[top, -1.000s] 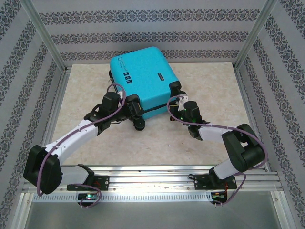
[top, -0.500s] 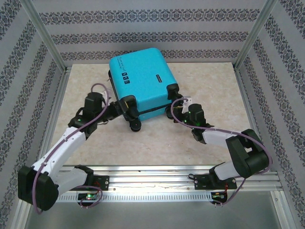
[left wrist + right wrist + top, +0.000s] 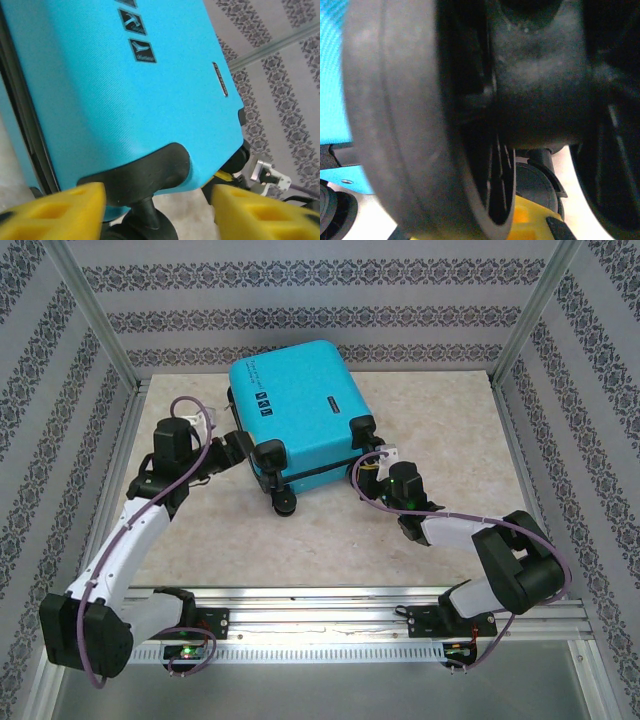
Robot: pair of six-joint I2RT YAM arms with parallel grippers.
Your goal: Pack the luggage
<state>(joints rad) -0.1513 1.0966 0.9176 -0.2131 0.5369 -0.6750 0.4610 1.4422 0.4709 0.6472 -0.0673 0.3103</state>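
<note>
I see the suitcase [image 3: 295, 405] lying closed on its broad side, turquoise shell up. It sits on the beige table [image 3: 440, 420] with its wheeled end turned toward the arm bases. Small dark labels [image 3: 266, 397] sit on the shell toward the suitcase's far-left side.

My left gripper [image 3: 240, 444] is just beside the suitcase's near-left corner, level with the black corner housing [image 3: 269, 453]. From above I cannot tell whether it touches. In the left wrist view its yellow pads [image 3: 55, 210] stand well apart at the bottom edge. The corner housing and a wheel stem sit between and beyond them, so nothing is clamped. The blue shell rises above, with its labels near the top.

My right gripper [image 3: 372, 470] is low at the suitcase's near-right corner, close against the wheel [image 3: 362, 478] there. In the right wrist view that black wheel is pressed so near the lens that it blurs. A strip of turquoise shell shows at the left edge and a bit of yellow finger [image 3: 527, 220] shows at the bottom. This gripper's jaws are together. I cannot tell whether anything is pinched between them.
</note>
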